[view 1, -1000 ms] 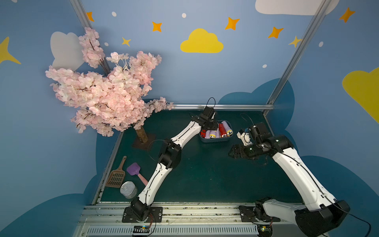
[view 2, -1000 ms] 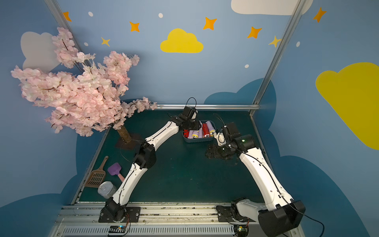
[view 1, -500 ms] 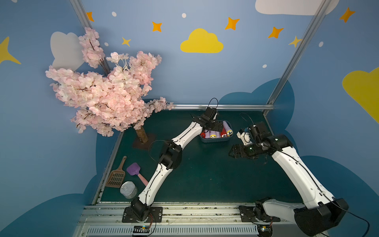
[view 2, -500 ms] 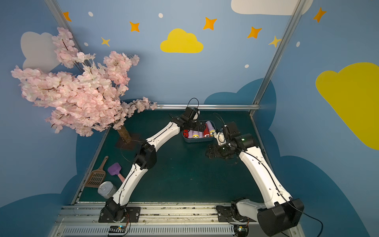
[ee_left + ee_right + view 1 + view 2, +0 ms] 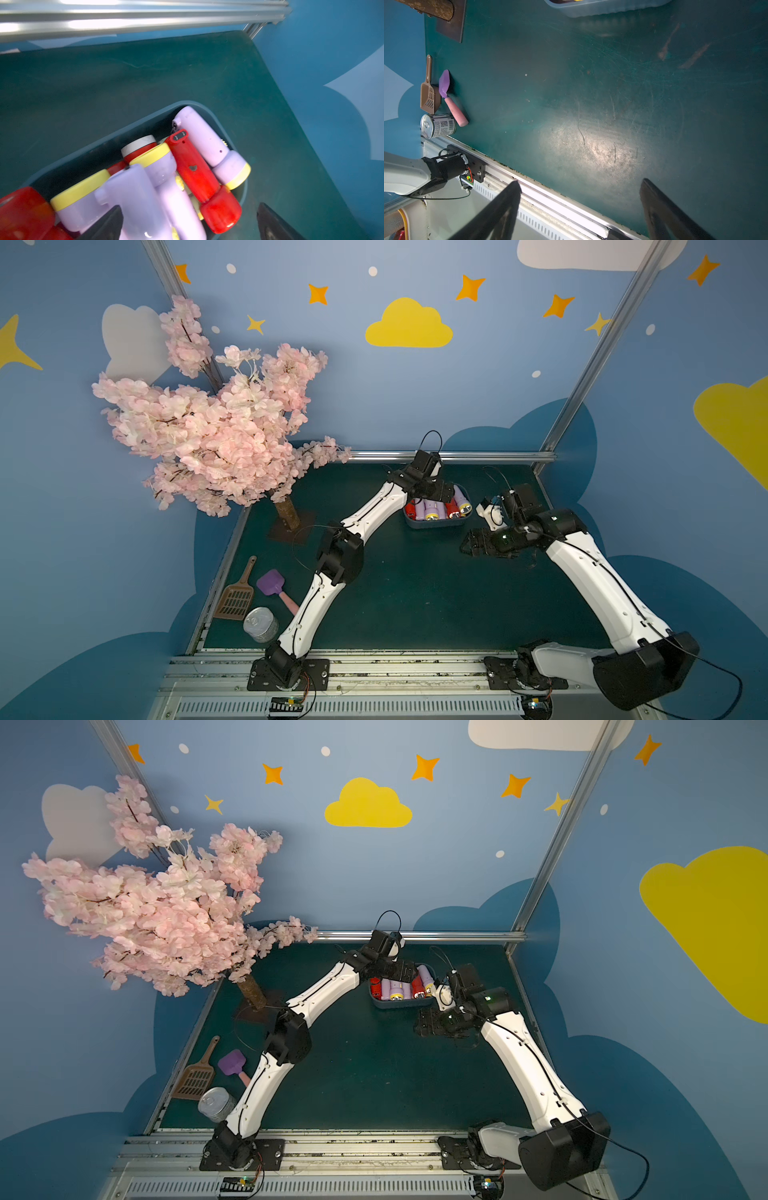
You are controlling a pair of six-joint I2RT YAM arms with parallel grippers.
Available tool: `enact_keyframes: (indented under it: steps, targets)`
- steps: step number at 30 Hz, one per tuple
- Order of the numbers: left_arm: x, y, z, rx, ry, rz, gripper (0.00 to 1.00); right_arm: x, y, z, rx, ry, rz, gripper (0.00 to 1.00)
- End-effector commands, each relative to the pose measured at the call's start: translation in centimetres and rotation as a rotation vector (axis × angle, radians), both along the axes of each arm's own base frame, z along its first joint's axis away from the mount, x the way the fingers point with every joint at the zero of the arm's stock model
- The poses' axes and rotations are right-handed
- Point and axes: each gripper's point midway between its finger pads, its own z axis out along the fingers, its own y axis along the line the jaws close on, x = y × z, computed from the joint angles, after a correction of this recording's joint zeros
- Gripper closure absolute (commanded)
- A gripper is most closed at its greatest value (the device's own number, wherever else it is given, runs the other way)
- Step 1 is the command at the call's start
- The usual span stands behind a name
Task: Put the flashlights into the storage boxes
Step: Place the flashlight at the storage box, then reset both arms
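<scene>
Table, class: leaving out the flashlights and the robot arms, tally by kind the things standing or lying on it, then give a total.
scoops: 2 (brown scoop, purple scoop)
tin can: 1
storage box: 1
blossom tree: 1
Total: 5

The storage box (image 5: 434, 524) (image 5: 401, 1005), a shallow blue-grey plastic tub with rounded corners, sits on the dark green worktop (image 5: 415, 593) near its far edge. In both top views it is packed with flashlights (image 5: 430, 511) lying side by side. The left wrist view shows them heaped and overlapping. A red flashlight (image 5: 195, 172) with a heart-shaped mark lies on top, beside a lilac flashlight (image 5: 205, 139) with a yellow head ring that rests along the tub's end wall. More lilac and red ones are piled next to them, and the nearest lilac body is blurred.
</scene>
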Motion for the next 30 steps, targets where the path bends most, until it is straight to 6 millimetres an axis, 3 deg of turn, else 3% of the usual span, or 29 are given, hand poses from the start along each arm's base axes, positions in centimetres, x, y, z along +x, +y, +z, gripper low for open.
enact_keyframes:
  steps: [1, 8, 15, 18, 26, 30]
  targets:
    - [-0.8, -0.1, 3.1, -0.008, -0.043, -0.033, 0.01, 0.6, 0.3, 1.3, 0.028, -0.032, -0.001, 0.1]
    - [-1.3, 2.1, 6.4, 0.073, -0.119, -0.016, 0.01, 1.1, -0.2, 1.4, 0.009, -0.079, -0.023, 0.09]
    - [-2.5, 9.4, 9.3, 0.212, -0.143, 0.121, 0.01, 3.2, -1.2, 1.2, -0.05, -0.157, -0.06, 0.09]
    - [-4.1, 13.8, 8.8, 0.216, -0.119, 0.195, 0.01, 4.3, -1.3, 1.1, -0.054, -0.178, -0.068, 0.08]
    - [-9.9, 29.9, 6.9, 0.291, -0.191, 0.54, 0.01, 9.0, -3.0, 1.8, -0.033, -0.283, -0.22, 0.05]
    - [-12.9, 35.8, 5.9, 0.334, -0.229, 0.651, 0.01, 11.1, -5.6, 1.8, -0.073, -0.348, -0.363, 0.03]
